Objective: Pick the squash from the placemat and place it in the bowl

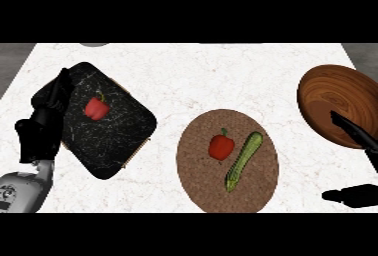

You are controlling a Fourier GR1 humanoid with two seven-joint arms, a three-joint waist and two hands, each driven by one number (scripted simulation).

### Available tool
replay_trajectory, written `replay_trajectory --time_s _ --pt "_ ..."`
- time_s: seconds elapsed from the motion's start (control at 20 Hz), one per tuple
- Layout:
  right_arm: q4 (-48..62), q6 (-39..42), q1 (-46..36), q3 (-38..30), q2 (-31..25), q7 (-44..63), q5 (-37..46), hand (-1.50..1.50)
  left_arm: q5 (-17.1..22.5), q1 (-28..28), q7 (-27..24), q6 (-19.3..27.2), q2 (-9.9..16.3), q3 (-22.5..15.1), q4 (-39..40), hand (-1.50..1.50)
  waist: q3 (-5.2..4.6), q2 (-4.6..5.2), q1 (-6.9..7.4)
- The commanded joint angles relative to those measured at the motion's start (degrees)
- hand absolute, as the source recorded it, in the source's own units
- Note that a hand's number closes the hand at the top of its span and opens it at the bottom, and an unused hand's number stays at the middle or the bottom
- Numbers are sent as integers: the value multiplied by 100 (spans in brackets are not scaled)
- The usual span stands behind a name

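The squash point(244, 161) lies on the round brown placemat point(199, 165), a long green body running on a slant from upper right to lower left, untouched by either hand. Just beside it to the left, on the same mat, sits a red pepper point(221, 145); the two appear close but apart.

Head view: the wooden bowl point(325, 85) stands at the right edge of the counter point(207, 75), well apart from the placemat. The right hand point(353, 131) shows at the right edge, fingers straight and spread, one reaching across the bowl's lower rim, the thumb lower down; it holds nothing. The left hand point(46, 117) rests at the left, fingers up and relaxed, against a dark marbled tray point(118, 145) that carries a second red pepper point(97, 107). Whether that hand touches the tray cannot be settled from this angle.

Judgement: the pick has not begun; the step in hand is the approach. The next move calls for the right hand to travel left to the squash, align with its slanted length, and close without disturbing the neighbouring pepper.
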Motion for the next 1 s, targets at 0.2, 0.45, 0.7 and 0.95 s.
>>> replay_trajectory --time_s 0.2,0.45,0.7,0.95 --pt "-1127 252 -860 1009 -22 2402 857 -150 -193 -176 95 -84 -129 1 81 0 6 9 53" --pt "-1237 841 -1378 1335 238 3276 866 -150 -261 208 221 -79 -258 30 -322 0 11 9 110" --pt "-1060 1017 -1483 1740 614 3632 1475 -150 -501 -279 -141 -204 -556 125 473 0 11 23 34" --pt "-899 1130 -1391 2147 883 4143 2067 -150 -424 -147 339 -376 -364 393 -76 0 13 14 46"
